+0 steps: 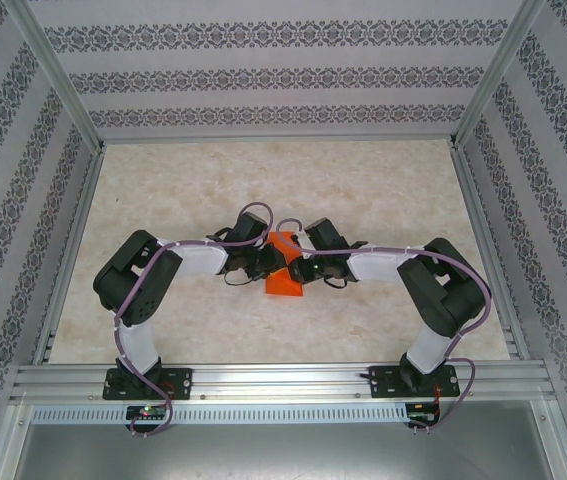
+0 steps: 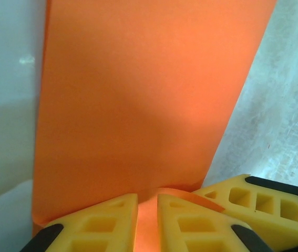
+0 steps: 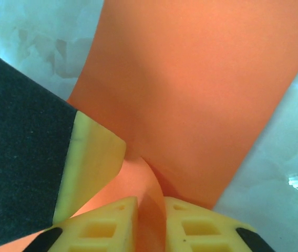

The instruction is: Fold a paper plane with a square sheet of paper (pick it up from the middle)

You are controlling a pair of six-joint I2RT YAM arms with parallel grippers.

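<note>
the thin bright orange paper sheet (image 2: 138, 105) looks matt and smooth. the hollow-celled yellow plastic fingers (image 2: 126, 220) look dull, the pale marbled table top (image 1: 383, 190) faintly glossy.

Both arms were built of matte black joint housings (image 1: 133, 275) and white tubular links (image 1: 141, 345), and a looping mauve cable (image 1: 256, 206) ran along each. Flat black base plates (image 1: 148, 381) carried them. The fingers (image 2: 99, 223) were yellow moulded plastic with rectangular cut-outs and black outer corners.
</note>
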